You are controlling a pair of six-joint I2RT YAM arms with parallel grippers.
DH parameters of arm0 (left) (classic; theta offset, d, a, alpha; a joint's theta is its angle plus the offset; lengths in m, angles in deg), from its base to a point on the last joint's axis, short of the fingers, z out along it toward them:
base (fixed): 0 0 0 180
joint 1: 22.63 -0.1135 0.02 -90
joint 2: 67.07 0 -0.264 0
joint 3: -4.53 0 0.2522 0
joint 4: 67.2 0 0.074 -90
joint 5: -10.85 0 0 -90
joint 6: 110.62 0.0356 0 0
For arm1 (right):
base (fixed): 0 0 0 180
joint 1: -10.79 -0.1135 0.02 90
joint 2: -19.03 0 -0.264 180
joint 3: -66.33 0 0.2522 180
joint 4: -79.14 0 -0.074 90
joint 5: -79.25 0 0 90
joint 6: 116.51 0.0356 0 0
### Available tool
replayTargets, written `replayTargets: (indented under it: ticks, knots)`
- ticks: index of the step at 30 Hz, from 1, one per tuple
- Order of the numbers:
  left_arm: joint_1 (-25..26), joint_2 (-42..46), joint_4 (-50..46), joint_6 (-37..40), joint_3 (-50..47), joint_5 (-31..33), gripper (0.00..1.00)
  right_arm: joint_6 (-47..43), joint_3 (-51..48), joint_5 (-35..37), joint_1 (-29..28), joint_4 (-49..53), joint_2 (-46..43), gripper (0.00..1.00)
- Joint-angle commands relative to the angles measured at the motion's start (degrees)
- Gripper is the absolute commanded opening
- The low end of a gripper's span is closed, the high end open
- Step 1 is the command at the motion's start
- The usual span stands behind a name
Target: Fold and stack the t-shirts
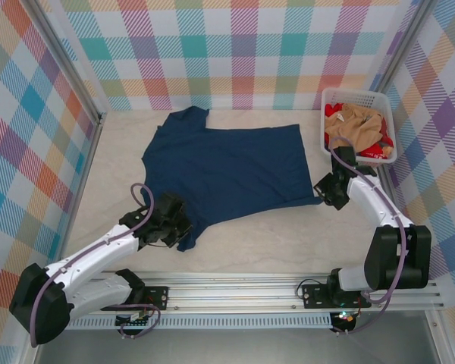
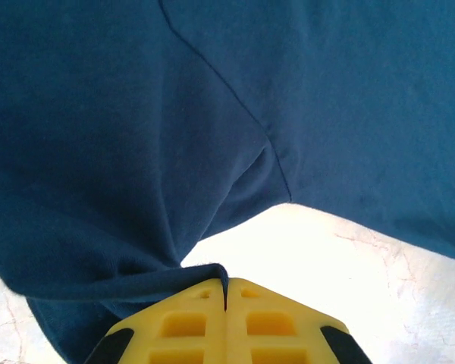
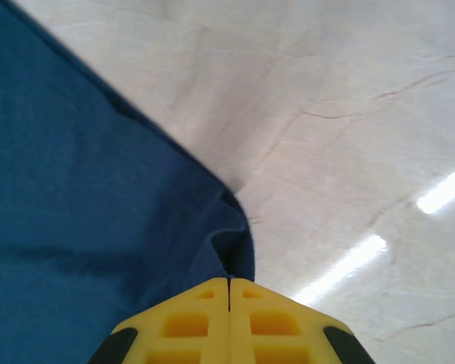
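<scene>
The yellow, waffle-moulded pads of the left gripper (image 2: 226,292) are pressed flat together, and a bunched fold of a navy blue soft-cloth t-shirt (image 2: 136,114) is pinched at their tips. From that pinch, creases fan out into the matte knit, and a stitched seam is seen curving away ahead of the pads. The same left gripper (image 1: 174,227) is seen from above at the shirt's near sleeve. The right gripper (image 3: 229,284) is likewise clenched, with a rolled corner of the navy hem (image 3: 239,235) caught between its yellow pads. To its left the cloth (image 3: 76,189) lies smooth, and ahead and to its right a pale, glossy, marble-veined tabletop (image 3: 349,114) is left bare. From above, the shirt (image 1: 227,167) is spread flat between the two grippers, the right gripper (image 1: 326,189) being at its near corner. Just beyond the right gripper a white, slotted, rectangular plastic basket (image 1: 356,93) stands. Inside it a crumpled tan-orange shirt (image 1: 356,125) is heaped over a red one (image 1: 371,144).
</scene>
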Motion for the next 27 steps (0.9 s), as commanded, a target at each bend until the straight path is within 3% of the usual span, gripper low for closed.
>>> replayTargets:
  ticks: [1,6,16,17,19,20,22,24,27]
  knots:
    - [0.82,-0.23,-3.09,-1.6,1.81,2.36,0.0,-0.55,-1.93,5.25,0.21,4.72,-1.04,0.0]
    - [1.15,3.46,-6.56,-3.65,0.92,2.28,0.0,0.46,-4.66,9.61,0.35,8.24,-3.85,0.0]
    - [2.58,13.88,-14.02,-8.78,-1.63,2.05,0.0,2.22,-9.77,9.27,0.36,9.69,-6.33,0.0]
    - [2.58,14.63,-14.77,-8.69,-0.94,2.83,0.09,2.99,-10.03,9.19,0.39,9.96,-6.38,0.0]
    - [2.58,14.78,-16.32,-7.44,2.12,4.82,0.4,4.48,-9.1,9.18,0.36,11.66,-6.32,0.01]
    - [2.58,14.15,-17.72,-6.27,5.1,6.41,0.53,5.06,-8.14,9.18,0.31,12.63,-6.6,0.08]
    - [2.22,11.77,-20.28,-4.46,11.23,9.3,0.68,4.97,-5.87,9.41,0.02,13.6,-8.84,0.26]
    - [-0.11,8.22,-20.03,-1.59,16.68,9.47,0.7,3.81,-3.55,10.14,-0.82,12.94,-12.06,0.46]
    - [-10.38,0.98,-14.29,1.87,21.72,2.72,0.58,-1.39,0.39,7.93,-2.99,9.6,-13.64,0.52]
